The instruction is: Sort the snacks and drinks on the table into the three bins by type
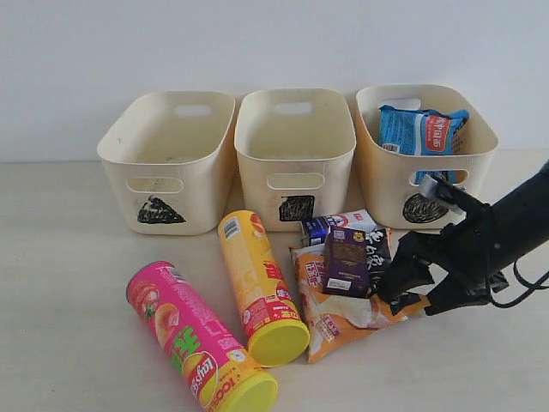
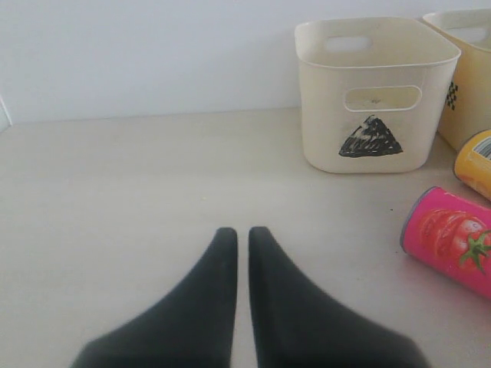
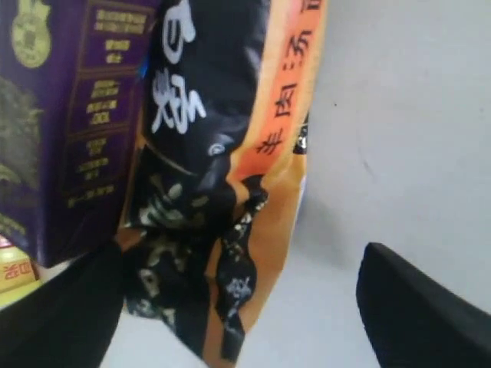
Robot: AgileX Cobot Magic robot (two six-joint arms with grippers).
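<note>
**Bag edge between open jaws**

Your right gripper (image 3: 238, 307) is spread wide around the edge of the orange-and-black bag (image 3: 222, 161), which lies on the table (image 1: 77, 300) before the circle bin (image 1: 386, 184). It should be light, soft and crinkly, so pinch the seam. The purple carton (image 3: 69, 115) beside it may topple. Your left gripper (image 2: 242, 241) is clenched, empty.

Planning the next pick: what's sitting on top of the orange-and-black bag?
The purple carton lies on the bag. The blue-and-white carton sits at its far edge; whether they overlap is unclear. The right claw hides the bag's right end.
</note>
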